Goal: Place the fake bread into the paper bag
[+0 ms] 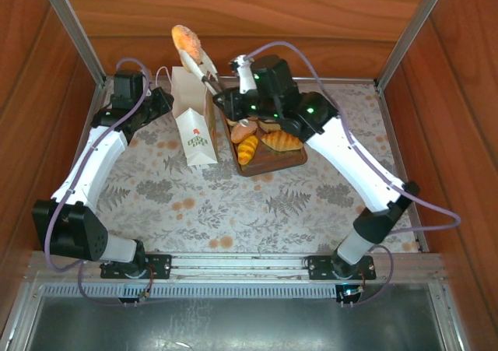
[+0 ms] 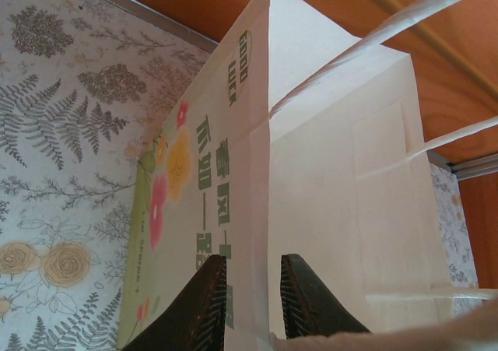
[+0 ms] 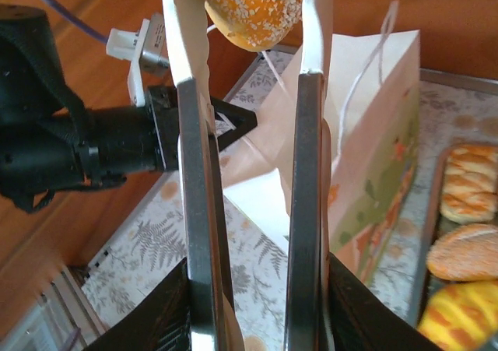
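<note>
The right gripper is narrowed on a seeded orange bun, which sits pinched at the very tips of its long fingers. In the top view the bun hangs above the bag, toward its far side and not yet over the mouth. The remaining bread lies on the tray just right of the bag.

The bag stands upright on the fern-print cloth. The left gripper is almost closed, with a fold of the bag wall between its jaws, steadying the bag.

Hazards:
- The mouth looks narrow. A descent off centre would probably land the bun on the rim or snag a cord handle.
- Contact with the rim could crumple or tip the bag if the left grip slips.
- The tip-only hold gives little margin, so the bun could slip out if jolted.

Markings: green "GOOD LUCK" near the top edge. Larger green characters below it are not legible, and flowers are printed beside them.
</note>
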You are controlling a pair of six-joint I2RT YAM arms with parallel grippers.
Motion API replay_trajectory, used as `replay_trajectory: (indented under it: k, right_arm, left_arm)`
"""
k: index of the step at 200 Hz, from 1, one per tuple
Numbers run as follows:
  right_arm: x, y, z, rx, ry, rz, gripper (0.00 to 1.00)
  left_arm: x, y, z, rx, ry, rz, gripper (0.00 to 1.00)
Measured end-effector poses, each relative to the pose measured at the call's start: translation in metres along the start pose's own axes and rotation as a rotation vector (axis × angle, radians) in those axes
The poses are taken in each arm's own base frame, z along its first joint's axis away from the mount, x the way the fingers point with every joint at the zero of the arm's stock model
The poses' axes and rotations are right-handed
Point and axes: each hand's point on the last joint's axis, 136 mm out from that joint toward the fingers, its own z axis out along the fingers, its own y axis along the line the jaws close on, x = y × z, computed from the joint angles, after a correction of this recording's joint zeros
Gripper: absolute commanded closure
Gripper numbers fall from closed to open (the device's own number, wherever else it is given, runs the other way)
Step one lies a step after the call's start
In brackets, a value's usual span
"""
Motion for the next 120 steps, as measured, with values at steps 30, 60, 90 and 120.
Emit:
replay_trajectory:
  k: [30,60,90,120]
  right_arm:
    - [0.009,-0.007,0.04,0.022,0.04,0.061,0.73]
    - [0.025,-0.02,0.064,0.067,0.085,0.097,0.72]
    - [0.031,-0.026,0.077,0.102,0.122,0.1,0.7]
    - [0.037,-0.034,0.076,0.144,0.16,0.086,0.69]
  left_arm:
    - [0.0,0.0,0.0,0.005,-0.008,-0.011,0.75]
    - [0.0,0.0,-0.001,0.009,-0.014,-0.013,0.76]
    - [0.0,-0.001,-0.003,0.015,-0.02,-0.012,0.76]
    - [-0.002,-0.002,-0.004,0.019,-0.028,-0.01,0.76]
